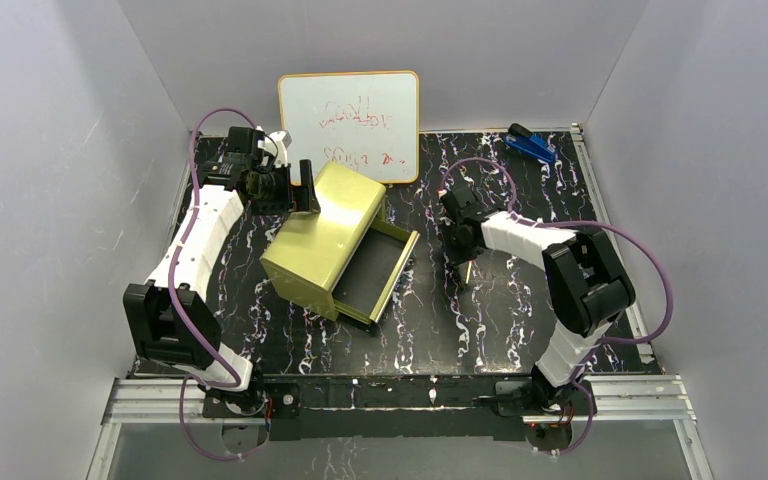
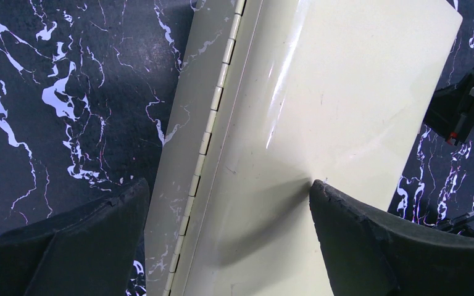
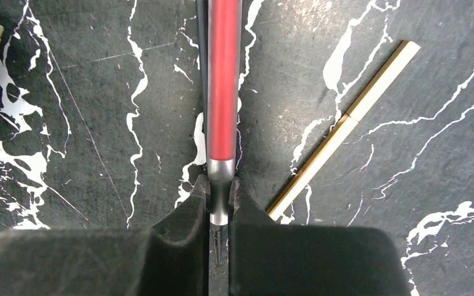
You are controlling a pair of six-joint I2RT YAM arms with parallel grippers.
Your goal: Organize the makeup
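Note:
A red stick (image 3: 223, 80) with a silver end lies lengthwise on the black marbled table. My right gripper (image 3: 220, 185) is shut on that silver end, its two pads pressed against it. From above, the right gripper (image 1: 462, 262) points down at the table just right of the open drawer (image 1: 375, 275). A thin gold-and-cream stick (image 3: 345, 126) lies slanted beside the red one, apart from it. My left gripper (image 2: 228, 191) stands open over the top of the yellow-green box (image 2: 321, 92), holding nothing, with its right fingertip (image 2: 345, 222) at the lid. A thin black stick also shows, right beside the red one.
The yellow-green box (image 1: 325, 235) sits left of centre with its drawer pulled out toward the right arm. A whiteboard (image 1: 350, 125) leans on the back wall. A blue stapler-like object (image 1: 531, 145) lies at the far right corner. Grey walls close in both sides.

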